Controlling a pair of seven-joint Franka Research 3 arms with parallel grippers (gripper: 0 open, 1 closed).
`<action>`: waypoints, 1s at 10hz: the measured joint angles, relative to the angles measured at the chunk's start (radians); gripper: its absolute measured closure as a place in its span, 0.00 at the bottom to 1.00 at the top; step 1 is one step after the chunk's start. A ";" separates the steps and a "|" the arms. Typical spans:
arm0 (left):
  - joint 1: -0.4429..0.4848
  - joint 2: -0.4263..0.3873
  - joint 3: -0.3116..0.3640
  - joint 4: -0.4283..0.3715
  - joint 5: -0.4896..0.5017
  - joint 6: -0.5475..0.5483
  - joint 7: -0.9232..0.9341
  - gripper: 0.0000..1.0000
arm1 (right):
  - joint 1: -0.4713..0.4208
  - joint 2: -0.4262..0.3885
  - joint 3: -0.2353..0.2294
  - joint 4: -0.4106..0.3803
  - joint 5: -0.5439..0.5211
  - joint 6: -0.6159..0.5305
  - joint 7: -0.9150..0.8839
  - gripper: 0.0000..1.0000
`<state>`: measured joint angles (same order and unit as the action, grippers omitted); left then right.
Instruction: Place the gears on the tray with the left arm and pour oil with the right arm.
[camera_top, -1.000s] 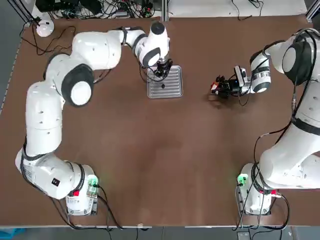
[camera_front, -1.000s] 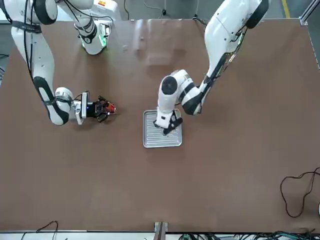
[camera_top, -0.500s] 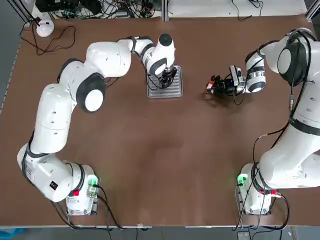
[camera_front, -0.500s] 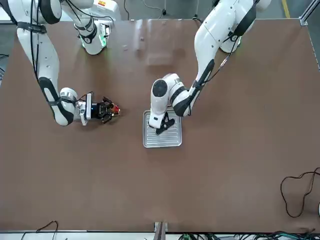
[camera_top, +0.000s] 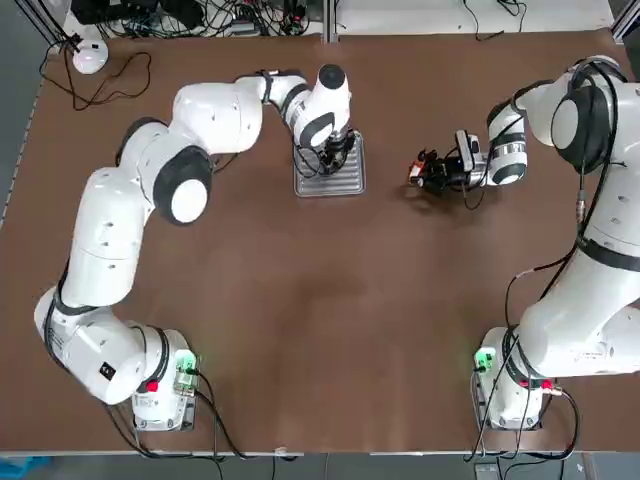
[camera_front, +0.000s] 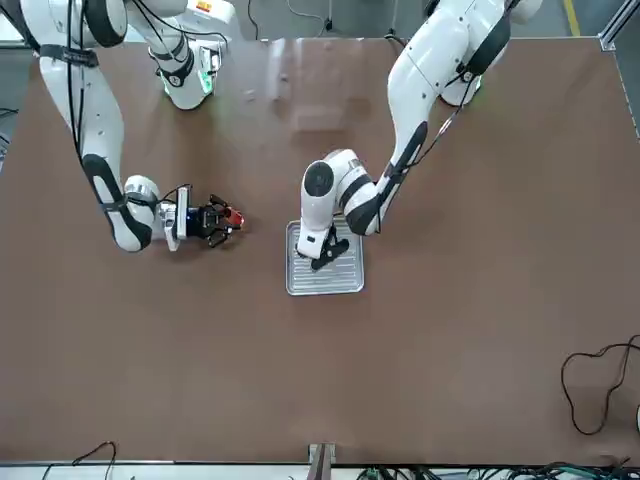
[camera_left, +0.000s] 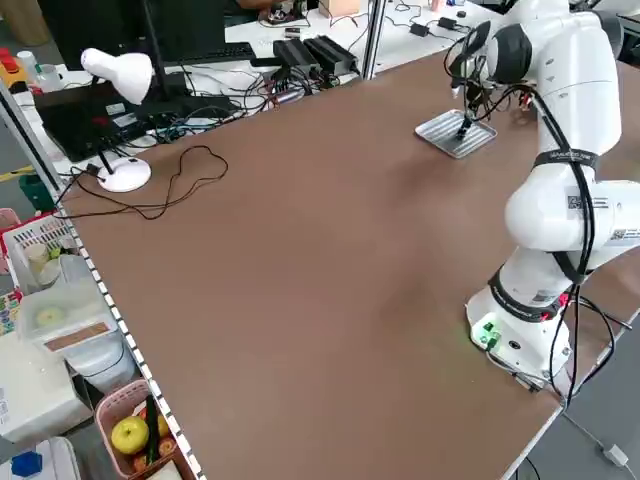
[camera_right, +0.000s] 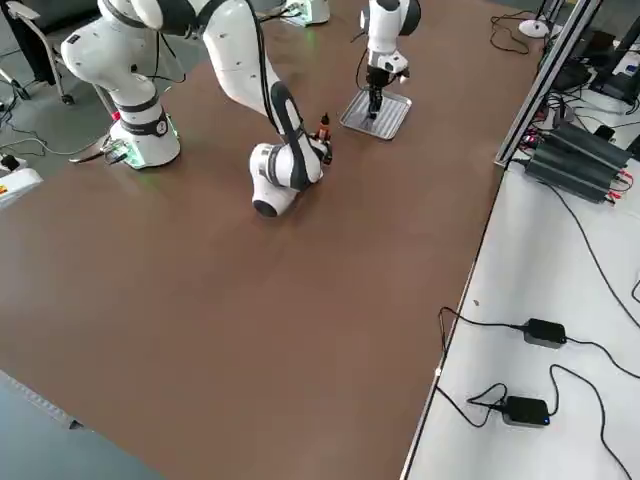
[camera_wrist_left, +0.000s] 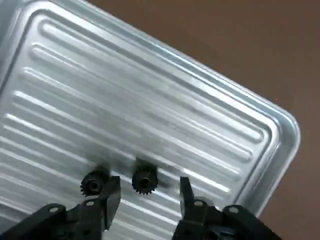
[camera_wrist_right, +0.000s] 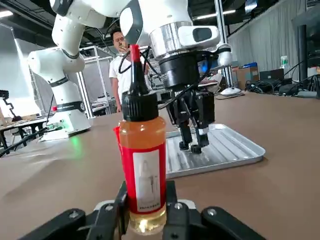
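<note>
On my left wrist feed I saw both gears lying on the ribbed floor of the tray, side by side and slightly apart. One sat between the tips of the left claw; the other lay just outside one fingertip. The fingers stood parted with daylight on either side of the nearer gear, so the claw had released it. A second ago that claw was clenched; it had since sprung apart. Ribbed metal ran clear past the gears to the raised rim.

From overhead, the tray sat at about 12 o'clock from the desk's centre, toward the far edge, with the left claw standing over its middle. Compared with the earliest overhead picture, the left arm had swung its elbow inward and the claw had shifted a little along the tray.

At 3 o'clock of the tray, well apart from it, the right claw lay low over the desk, clenched on the oil, which stood upright, tip up, in its wrist feed. It had crept slightly toward the tray over the second. Bare brown desk lay between bottle and tray, and the near half of the desk was open between the arms' bases. Cables and a white lamp crowded the far left corner at 10 o'clock. A person stood behind the desk in the right wrist feed.
</note>
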<state>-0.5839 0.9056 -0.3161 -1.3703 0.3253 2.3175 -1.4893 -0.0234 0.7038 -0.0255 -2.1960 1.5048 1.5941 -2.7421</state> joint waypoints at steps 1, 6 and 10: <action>0.008 -0.019 0.000 0.010 0.000 -0.021 -0.001 0.29 | 0.005 0.000 0.000 0.000 0.005 0.000 0.002 0.69; 0.147 -0.252 0.009 0.034 -0.003 -0.207 0.002 0.15 | 0.085 -0.021 0.001 -0.020 0.109 0.011 0.031 0.69; 0.424 -0.408 0.001 0.028 -0.039 -0.376 0.233 0.08 | 0.194 -0.059 0.045 -0.054 0.282 0.116 0.049 0.69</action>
<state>-0.1603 0.4971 -0.3150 -1.3427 0.2867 1.9413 -1.2565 0.1708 0.6444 0.0195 -2.2502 1.7864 1.7104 -2.6934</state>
